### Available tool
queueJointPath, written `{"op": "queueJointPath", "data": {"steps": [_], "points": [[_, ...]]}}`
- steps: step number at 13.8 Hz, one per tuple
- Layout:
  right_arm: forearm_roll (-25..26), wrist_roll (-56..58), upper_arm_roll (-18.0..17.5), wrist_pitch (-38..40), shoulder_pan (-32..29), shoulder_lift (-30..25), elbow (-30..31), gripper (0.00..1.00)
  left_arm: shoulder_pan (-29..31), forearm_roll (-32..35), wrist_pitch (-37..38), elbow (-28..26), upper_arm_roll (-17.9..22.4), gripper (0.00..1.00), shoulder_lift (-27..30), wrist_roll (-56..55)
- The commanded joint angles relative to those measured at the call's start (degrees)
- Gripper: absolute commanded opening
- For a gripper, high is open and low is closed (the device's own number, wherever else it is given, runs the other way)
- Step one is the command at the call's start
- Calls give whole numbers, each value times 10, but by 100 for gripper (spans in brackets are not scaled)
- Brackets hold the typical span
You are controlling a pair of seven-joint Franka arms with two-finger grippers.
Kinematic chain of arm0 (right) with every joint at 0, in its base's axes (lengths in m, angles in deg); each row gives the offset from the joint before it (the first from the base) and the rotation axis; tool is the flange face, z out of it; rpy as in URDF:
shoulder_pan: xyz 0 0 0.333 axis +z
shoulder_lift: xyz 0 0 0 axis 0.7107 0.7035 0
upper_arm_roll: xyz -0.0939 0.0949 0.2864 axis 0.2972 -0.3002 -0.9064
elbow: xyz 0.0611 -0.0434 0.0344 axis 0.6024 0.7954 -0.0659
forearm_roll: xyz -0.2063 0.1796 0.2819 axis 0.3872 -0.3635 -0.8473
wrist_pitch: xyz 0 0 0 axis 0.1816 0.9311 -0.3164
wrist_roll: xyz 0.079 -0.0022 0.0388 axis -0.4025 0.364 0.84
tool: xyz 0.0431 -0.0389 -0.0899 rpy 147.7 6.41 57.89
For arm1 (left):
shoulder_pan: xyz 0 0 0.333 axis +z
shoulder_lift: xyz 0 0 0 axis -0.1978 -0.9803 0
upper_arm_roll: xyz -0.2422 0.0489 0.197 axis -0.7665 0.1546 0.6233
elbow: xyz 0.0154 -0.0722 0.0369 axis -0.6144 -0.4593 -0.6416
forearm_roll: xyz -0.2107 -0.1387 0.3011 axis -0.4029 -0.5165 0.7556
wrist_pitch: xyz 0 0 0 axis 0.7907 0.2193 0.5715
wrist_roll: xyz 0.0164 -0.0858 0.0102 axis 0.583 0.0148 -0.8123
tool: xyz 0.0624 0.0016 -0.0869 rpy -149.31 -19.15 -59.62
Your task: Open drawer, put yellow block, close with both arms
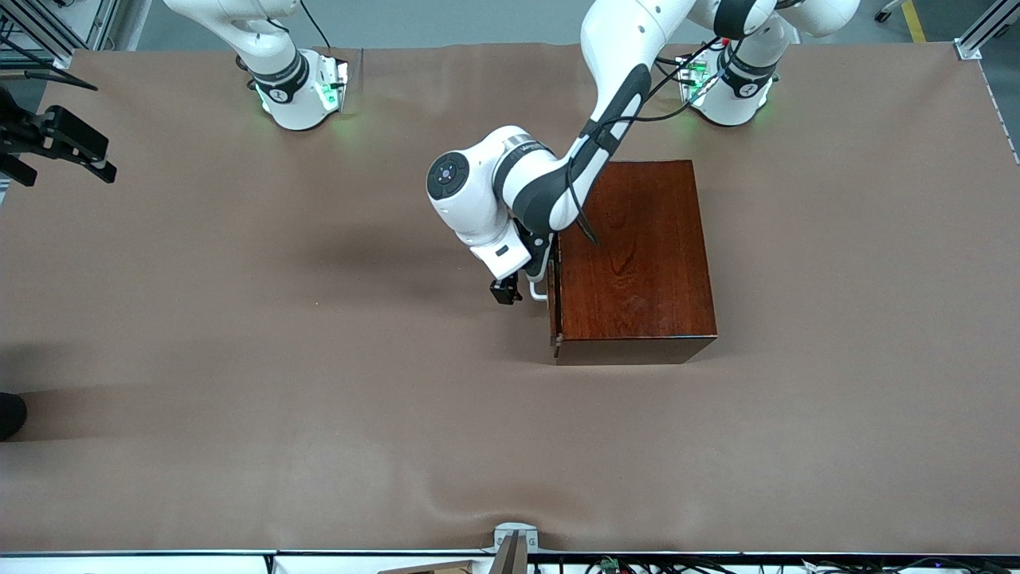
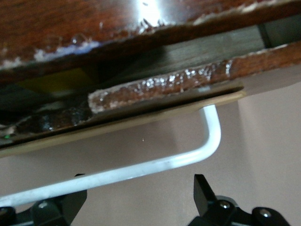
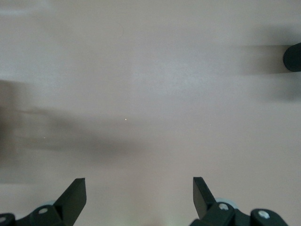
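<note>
Drawer (image 1: 555,307) sits almost shut in the box (image 1: 637,255). Left gripper (image 1: 510,288), fingers apart, straddles its handle (image 2: 141,167). Right gripper (image 3: 138,195) waits, spread, above table (image 1: 239,359).

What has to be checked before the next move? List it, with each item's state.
1. Drawer shut: not ok; a crack shows between its front and the box.
2. Yellow block inside: cannot tell; only a yellow patch shows through the crack.
3. Left gripper at the handle: ok; it is in front of the drawer, fingers open on either side of the bar, not clamped.
4. Right gripper ready to help: not ok; it is open over bare table, away from the box.
</note>
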Motion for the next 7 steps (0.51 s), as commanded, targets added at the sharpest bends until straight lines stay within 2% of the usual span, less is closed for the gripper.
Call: {"op": "queueJointPath", "data": {"steps": [1,2,3,5,7], "points": [[11,3,3,5,-8,6,-4,100,6,17,27,-10,1,100,11,-10],[11,5,3,7,-14,24,-4,100,7,16,30,-10,2,100,11,-10],[8,6,3,12,-23,26,-1,100,8,16,31,-10,2,100,11,-10],[-35,12,3,12,-56,26,6,100,16,13,31,-9,1,100,11,-9],[-39,16,2,2,-59,23,20,100,15,9,31,-8,1,100,11,-11]]}}
